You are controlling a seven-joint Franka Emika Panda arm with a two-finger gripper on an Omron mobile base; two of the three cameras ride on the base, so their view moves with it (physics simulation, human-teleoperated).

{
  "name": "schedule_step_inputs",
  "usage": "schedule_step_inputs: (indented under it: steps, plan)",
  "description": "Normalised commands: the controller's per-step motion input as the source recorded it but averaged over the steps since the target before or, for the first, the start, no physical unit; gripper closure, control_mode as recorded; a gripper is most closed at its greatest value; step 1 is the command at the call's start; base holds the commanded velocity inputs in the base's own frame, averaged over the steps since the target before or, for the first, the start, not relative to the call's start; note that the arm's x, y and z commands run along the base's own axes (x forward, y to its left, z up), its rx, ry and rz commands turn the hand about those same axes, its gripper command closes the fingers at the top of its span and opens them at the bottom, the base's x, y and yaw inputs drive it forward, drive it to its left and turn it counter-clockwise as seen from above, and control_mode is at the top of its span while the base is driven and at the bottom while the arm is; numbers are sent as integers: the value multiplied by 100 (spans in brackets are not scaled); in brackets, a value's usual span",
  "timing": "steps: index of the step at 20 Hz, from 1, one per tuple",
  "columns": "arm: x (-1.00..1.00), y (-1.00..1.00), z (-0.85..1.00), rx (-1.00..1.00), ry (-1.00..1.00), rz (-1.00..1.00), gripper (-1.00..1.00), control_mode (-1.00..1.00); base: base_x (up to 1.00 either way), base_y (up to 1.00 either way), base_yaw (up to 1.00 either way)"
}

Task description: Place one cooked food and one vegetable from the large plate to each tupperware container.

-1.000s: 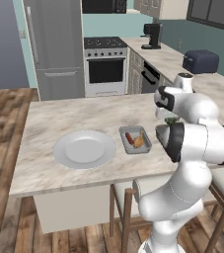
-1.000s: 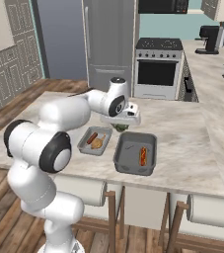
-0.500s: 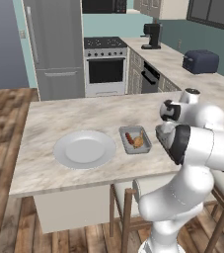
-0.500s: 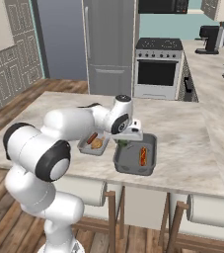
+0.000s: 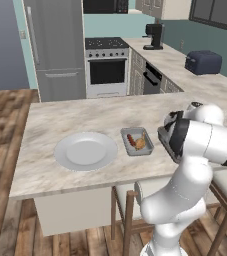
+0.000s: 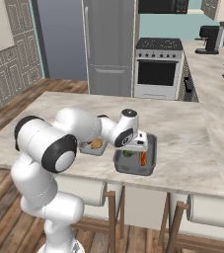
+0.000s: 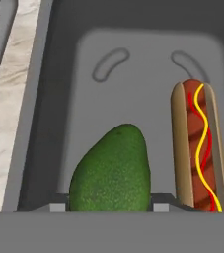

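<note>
Lowering the green vegetable into the darker tray

In the hand view the jaws pinch the rounded dark-green vegetable (image 7: 111, 170) at bottom centre, inside the dark grey rectangular tray (image 7: 59, 59), beside the red-orange hot dog in its bun (image 7: 197, 148) at right. The wide white-grey round plate (image 5: 85, 151) sits bare at left on the marble surface (image 5: 60, 120); the lighter tray (image 5: 136, 141) holds food. Next, judging by this: spread the jaws and lift clear.

Dark-green vegetable (image 7: 111, 170) and hot dog in a bun (image 7: 196, 143) lie side by side in the darker grey tray (image 6: 150, 157); the light grey tray (image 5: 133, 149) holds the tan bulb (image 5: 141, 144) and sausage (image 5: 130, 139); the large plate (image 5: 85, 151) lies bare on the desk.
</note>
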Motion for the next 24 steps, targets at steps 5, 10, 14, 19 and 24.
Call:
schedule_step_inputs:
  steps: [5, 10, 14, 19, 24]
  plan:
    - [14, -19, -27, 2, 0, 0, 100, -100, 0, 0, 0]
    - [6, 2, -3, 0, 0, 0, -100, -100, 0, 0, 0]
    - [13, 0, 0, 0, 1, 0, -100, -100, 0, 0, 0]
    - [46, -6, 13, 0, 5, 0, -100, -100, 0, 0, 0]
    - [-5, 13, 15, -8, 1, -5, -100, -100, 0, 0, 0]
